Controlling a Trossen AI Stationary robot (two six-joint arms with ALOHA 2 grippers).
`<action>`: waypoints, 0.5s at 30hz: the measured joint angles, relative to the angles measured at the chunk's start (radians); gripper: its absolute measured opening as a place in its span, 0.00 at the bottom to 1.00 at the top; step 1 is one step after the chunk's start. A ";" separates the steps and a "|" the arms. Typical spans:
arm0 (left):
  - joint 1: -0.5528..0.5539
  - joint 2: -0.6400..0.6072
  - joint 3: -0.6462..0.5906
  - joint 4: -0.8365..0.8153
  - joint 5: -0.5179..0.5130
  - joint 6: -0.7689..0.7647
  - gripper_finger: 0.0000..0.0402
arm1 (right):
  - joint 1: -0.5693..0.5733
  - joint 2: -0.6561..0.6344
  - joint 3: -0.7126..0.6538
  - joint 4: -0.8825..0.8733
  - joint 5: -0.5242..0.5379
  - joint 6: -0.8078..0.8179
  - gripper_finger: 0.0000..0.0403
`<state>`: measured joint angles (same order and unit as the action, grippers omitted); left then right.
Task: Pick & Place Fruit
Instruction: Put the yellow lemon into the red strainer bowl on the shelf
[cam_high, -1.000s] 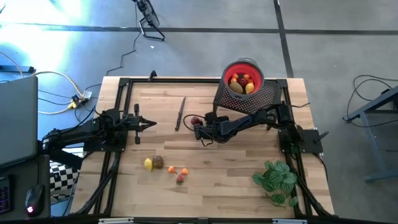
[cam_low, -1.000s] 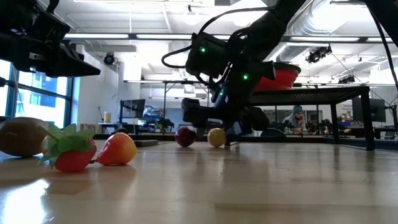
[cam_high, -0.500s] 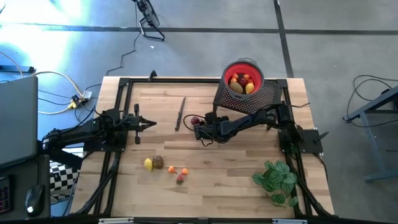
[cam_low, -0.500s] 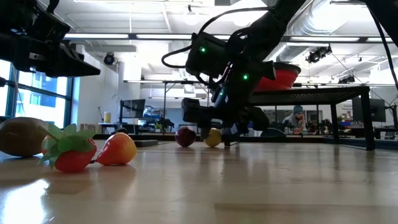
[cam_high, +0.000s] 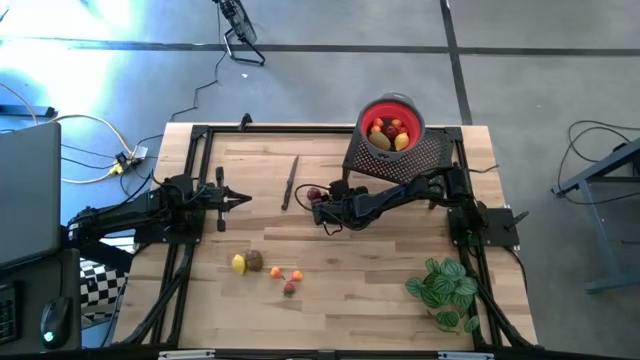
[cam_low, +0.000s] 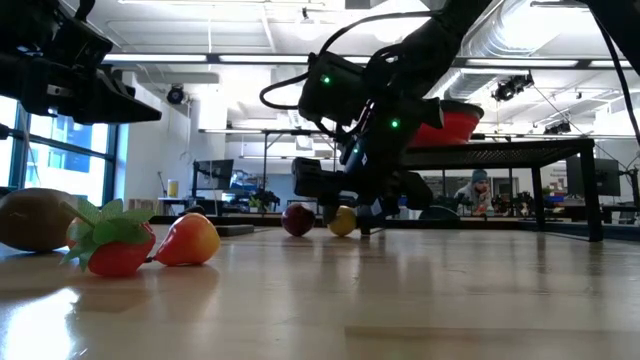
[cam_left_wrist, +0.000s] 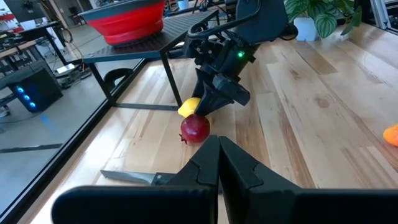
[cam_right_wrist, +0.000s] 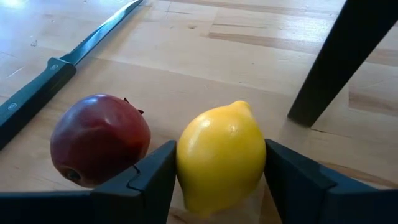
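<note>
A yellow lemon (cam_right_wrist: 221, 155) is lying on the tabletop (cam_high: 400, 300), near its middle, and the right gripper (cam_right_wrist: 217, 177) is closing on it: its two dark fingers (cam_right_wrist: 152, 174) are pressing against the lemon's flanks while the fruit is resting on the wood. A dark red pomegranate (cam_right_wrist: 99, 140) is sitting just beside the lemon, close to one finger. A thin dark knife (cam_right_wrist: 43, 81) is lying beyond the pomegranate.

The red bowl (cam_high: 392, 122) is standing on a raised black mesh stand (cam_high: 420, 155) and is already holding several pieces of fruit. Five more small pieces (cam_high: 263, 268) are waiting in a loose cluster nearer the front edge of the tabletop. The left gripper (cam_left_wrist: 217, 165) is hovering at the left side with its fingers fully closed and holding nothing.

The grip looks low and near the lemon's rounded end, so the smooth fruit may be squeezing forward out of the fingers as they lift. The finger next to the pomegranate may be nudging it and setting it rolling toward the knife. On the way up, the stand's leg (cam_right_wrist: 348, 56) is standing close by, so a careless swing may be knocking the lemon loose.
</note>
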<state>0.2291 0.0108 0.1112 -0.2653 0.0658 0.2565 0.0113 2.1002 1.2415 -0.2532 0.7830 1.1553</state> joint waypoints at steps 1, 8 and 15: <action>0.000 0.000 0.000 0.000 0.000 0.000 0.00 | 0.000 0.000 0.000 0.000 0.000 0.000 0.53; 0.000 0.000 0.000 0.000 0.000 0.000 0.00 | 0.000 0.000 0.000 0.000 0.000 0.000 0.54; 0.000 0.000 0.000 0.000 0.000 0.000 0.00 | 0.000 0.000 0.000 0.001 -0.003 0.000 0.53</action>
<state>0.2291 0.0108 0.1112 -0.2654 0.0658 0.2565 0.0113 2.1002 1.2415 -0.2527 0.7799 1.1553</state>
